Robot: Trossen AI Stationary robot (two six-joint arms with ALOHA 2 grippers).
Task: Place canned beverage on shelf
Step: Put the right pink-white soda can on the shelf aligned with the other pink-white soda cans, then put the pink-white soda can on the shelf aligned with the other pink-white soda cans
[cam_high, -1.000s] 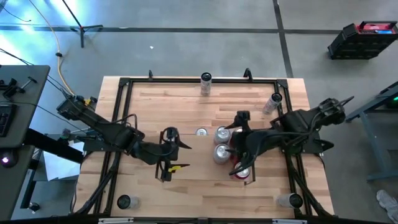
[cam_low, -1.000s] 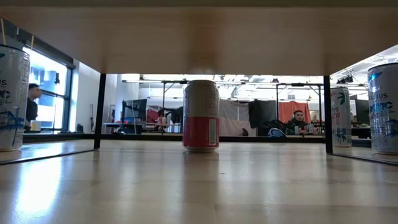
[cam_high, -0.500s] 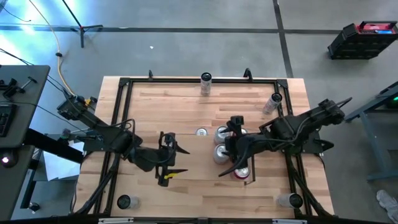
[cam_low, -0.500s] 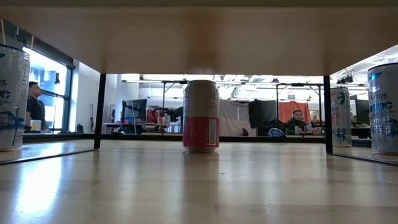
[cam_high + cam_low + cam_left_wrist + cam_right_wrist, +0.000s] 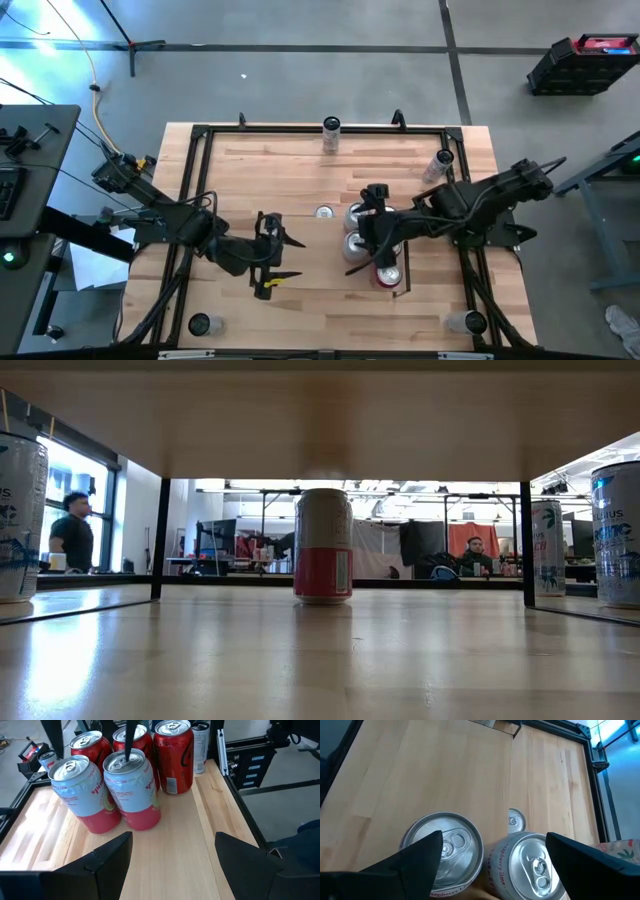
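While the left gripper [image 5: 268, 256] hangs well apart from the can cluster [image 5: 358, 232], on the side away from the right arm, its jaws stand spread and hold nothing. Right gripper [image 5: 367, 243] hovers directly over the cluster, jaws wide, no can between them, touching none that I can tell. Cluster stands upright on the shelf [image 5: 300, 170] near its right rail, cans touching. Single can [image 5: 324, 212] stands lower down, on the table, partly under the shelf's back edge.

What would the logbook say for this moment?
right gripper: open above cans | left gripper: open, empty, waiting | shelf
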